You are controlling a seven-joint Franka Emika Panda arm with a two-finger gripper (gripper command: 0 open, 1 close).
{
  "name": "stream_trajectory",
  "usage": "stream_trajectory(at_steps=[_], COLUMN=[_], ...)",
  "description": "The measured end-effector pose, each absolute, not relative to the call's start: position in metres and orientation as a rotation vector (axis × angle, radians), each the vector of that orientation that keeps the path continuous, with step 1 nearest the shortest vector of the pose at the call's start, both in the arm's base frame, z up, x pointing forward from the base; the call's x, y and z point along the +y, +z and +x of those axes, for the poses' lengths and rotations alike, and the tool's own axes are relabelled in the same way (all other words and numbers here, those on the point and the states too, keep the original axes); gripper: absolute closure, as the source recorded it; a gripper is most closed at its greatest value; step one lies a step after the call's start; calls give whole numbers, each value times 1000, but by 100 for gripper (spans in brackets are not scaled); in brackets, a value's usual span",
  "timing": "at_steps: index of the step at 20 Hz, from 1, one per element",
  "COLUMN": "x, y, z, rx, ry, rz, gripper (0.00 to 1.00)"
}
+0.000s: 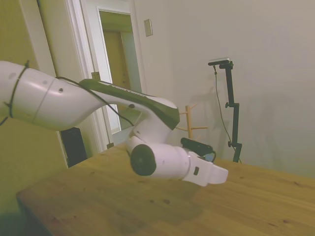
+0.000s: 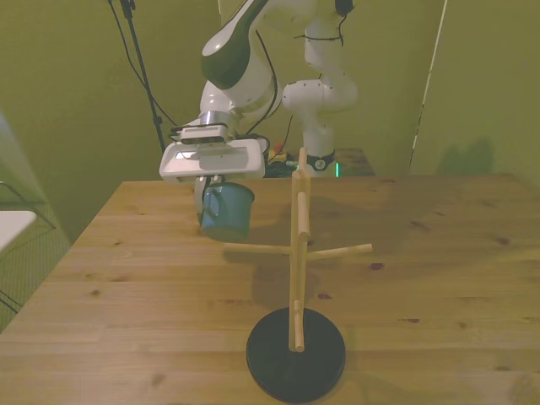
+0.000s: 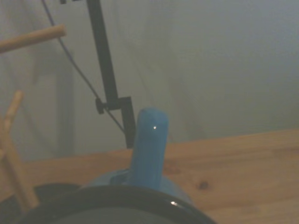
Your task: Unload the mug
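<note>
On the knotty wooden table, a glossy blue-green mug is held at the gripper; the fingers are closed on it. A peg stand is seen at the mug's 4 o'clock.

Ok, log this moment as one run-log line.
mug: off peg stand, under gripper, near table | pegs: empty | fingers: closed on mug

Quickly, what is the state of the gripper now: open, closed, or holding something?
Gripper: closed on the mug, held off the peg stand.
</note>
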State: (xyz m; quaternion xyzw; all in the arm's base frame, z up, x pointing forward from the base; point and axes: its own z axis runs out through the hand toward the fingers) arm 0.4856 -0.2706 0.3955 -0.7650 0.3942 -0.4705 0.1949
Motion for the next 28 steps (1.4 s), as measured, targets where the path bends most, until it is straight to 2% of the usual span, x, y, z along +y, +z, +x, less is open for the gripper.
stream_trajectory(at_steps=[7,10,14,19,28], x=[-230,-205,-180,-172,-166], y=[355,347,355,368,365], z=[441,422,396,387,378], rx=[1112,1091,1062,1031,1015], ry=[-1255,-1220,-1203,-1230,-1211], rz=[-2266,-2306,-2319,-2272,-2291], gripper=[100,100,100,100,100])
